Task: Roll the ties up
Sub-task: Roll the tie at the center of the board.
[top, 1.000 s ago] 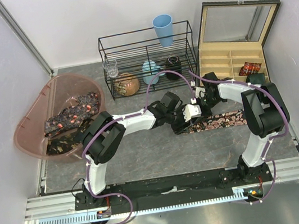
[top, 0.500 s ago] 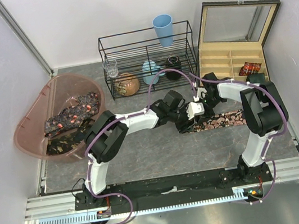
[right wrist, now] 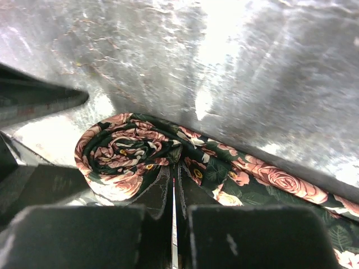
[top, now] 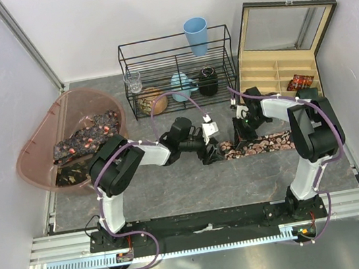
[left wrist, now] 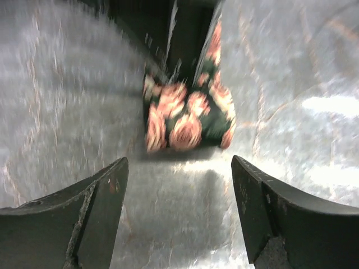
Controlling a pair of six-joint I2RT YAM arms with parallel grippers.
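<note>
A dark tie (top: pixel 266 142) with pink roses lies across the table, partly rolled into a coil (right wrist: pixel 126 154) at its left end. My right gripper (top: pixel 240 138) is shut on the tie right beside the coil; its fingertips (right wrist: pixel 175 180) pinch the fabric. My left gripper (top: pixel 209 154) is open and empty, just left of the coil and apart from it. In the left wrist view the coil (left wrist: pixel 188 115) sits ahead of the spread fingers (left wrist: pixel 106 196). More ties (top: pixel 88 139) lie in a heap in the pink tub (top: pixel 35 147). One rolled tie (top: pixel 299 81) sits in the wooden box.
A black wire rack (top: pixel 179 73) with a glass, jars and a blue cup (top: pixel 196 35) stands at the back. The open wooden box (top: pixel 272 73) with compartments is at the back right, close behind my right arm. The tub fills the left side.
My left gripper has drawn back to the left, off the coil, and now stands open. My right gripper stays shut on the tie near the coil.
</note>
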